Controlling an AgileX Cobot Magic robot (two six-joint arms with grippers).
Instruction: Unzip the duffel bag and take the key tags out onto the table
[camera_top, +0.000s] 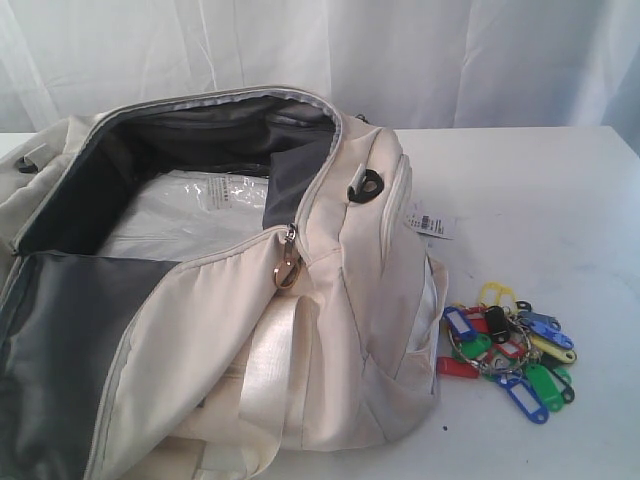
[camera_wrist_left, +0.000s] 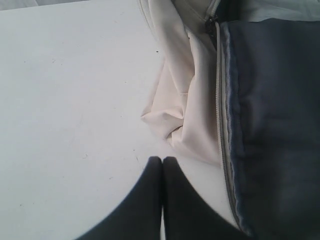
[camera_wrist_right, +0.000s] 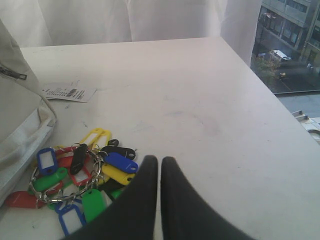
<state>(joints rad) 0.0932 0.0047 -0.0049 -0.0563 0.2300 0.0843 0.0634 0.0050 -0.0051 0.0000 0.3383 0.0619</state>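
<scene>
The bag lies on the left of the table with its main zipper open, exposing dark grey lining and a clear plastic packet inside. The tags lie in a bunch on the table at the near right, just beside the bag's right end, with a white label farther back. The left gripper, jaws pressed together and empty, is over bare table near the bag; the right gripper, likewise pressed together and empty, is just beside the tags.
</scene>
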